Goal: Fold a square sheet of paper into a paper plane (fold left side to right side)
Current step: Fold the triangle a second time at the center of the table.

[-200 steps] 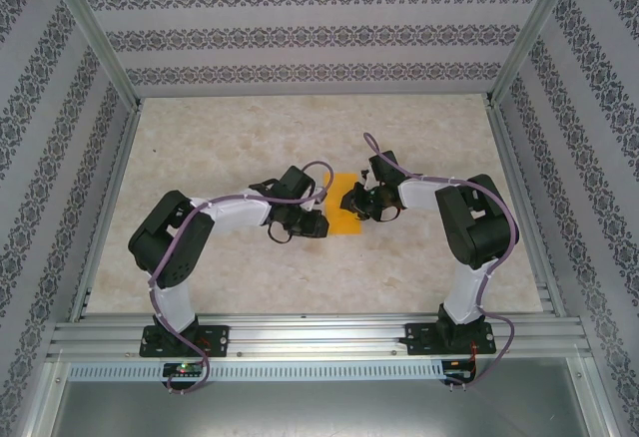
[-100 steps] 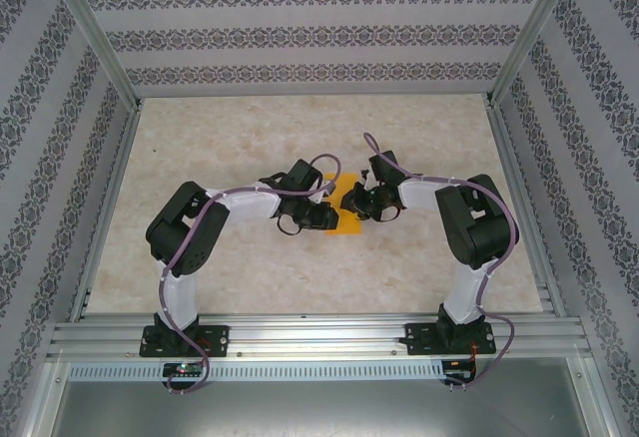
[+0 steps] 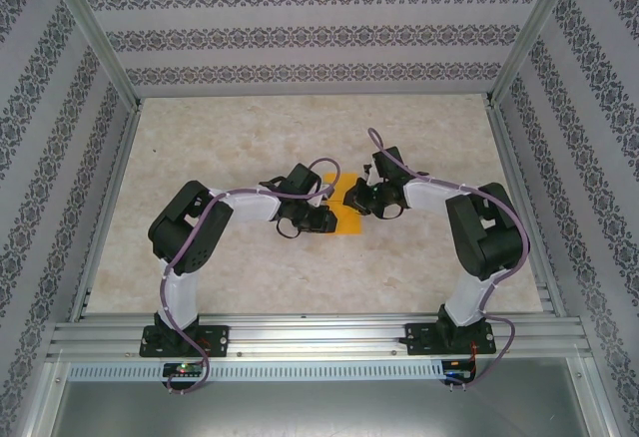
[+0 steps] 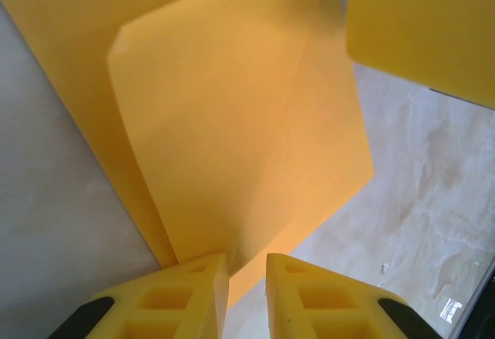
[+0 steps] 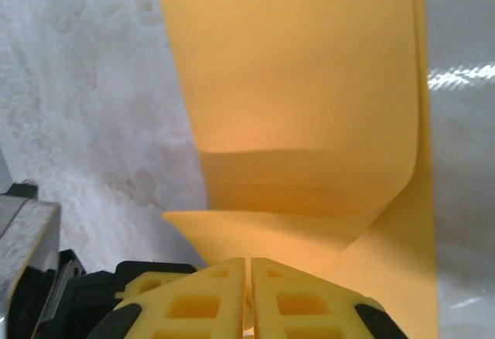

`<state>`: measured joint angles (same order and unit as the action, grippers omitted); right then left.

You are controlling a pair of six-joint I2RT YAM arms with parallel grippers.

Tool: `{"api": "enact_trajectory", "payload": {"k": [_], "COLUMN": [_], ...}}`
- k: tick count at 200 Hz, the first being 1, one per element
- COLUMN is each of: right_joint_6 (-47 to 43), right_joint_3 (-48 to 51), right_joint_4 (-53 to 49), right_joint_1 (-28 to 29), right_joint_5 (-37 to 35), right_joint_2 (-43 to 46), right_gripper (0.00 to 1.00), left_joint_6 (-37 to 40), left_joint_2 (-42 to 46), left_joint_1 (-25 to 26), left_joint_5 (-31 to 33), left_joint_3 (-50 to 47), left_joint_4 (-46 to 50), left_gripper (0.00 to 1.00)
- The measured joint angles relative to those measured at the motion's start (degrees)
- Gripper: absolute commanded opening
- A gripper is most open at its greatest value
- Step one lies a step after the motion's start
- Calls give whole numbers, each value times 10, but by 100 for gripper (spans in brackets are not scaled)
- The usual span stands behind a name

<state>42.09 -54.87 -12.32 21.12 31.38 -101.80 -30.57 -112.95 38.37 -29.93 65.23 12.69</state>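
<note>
- top external view: my two arms bend in toward each other over the middle of the table (image 3: 250,138). the paper (image 3: 346,223) lies between them, mostly covered by my wrists.
- my left claw (image 3: 321,219) is at the paper's left edge. my right claw (image 3: 357,201) is at its right edge, a little farther from the bases. the two are near each other; from above i cannot tell whether they touch.
- left wrist view: my left claw (image 4: 246,260) is nearly pressed together, with a thin slot between the fingers (image 4: 186,292). the paper (image 4: 232,122) runs down into that slot, but i am not pinching its edge.
- the paper shows two layers there: a lower one flat on the table (image 4: 62,223) at the upper left, and a raised flap over it with one free corner up at the left.
- a blurred yellow block (image 4: 425,29) sits at the upper right, over the paper's far side. i cannot tell what it touches.
- right wrist view: my right claw (image 5: 249,263) is pressed tight together, nipping a bend of the paper (image 5: 309,83).
- from my fingertips the paper curls up and over, then stretches away flat on the table (image 5: 93,83). one pointed corner sticks out to the left just above the fingertips.
</note>
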Motion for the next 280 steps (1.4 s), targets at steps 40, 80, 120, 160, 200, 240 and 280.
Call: {"api": "enact_trajectory", "payload": {"k": [40,80,120,160,200,240,280], "right_joint_6": [20,40,50,40,16,-8,-33], "right_joint_3": [18,19,19,10,2,-9,-24], "right_joint_4": [9,23,34,20,7,-5,-17], "right_joint_1": [19,37,40,40,43,32,-3], "right_joint_5": [5,9,12,3,-8,-19,-38], "right_joint_2": [-5,-26,-42,-46,-47,-50,-54], "right_gripper": [9,9,10,10,11,12,12], "left_joint_6": [0,0,0,0,1,2,3], "left_joint_2": [0,0,0,0,4,10,14], "left_joint_1": [0,0,0,1,1,1,1], "left_joint_5": [0,2,4,6,9,9,9], "left_joint_3": [-1,-1,-1,-1,-9,-24,-34], "left_joint_4": [-1,-1,-1,0,-9,-28,-43], "left_gripper": [23,23,22,22,22,22,22]}}
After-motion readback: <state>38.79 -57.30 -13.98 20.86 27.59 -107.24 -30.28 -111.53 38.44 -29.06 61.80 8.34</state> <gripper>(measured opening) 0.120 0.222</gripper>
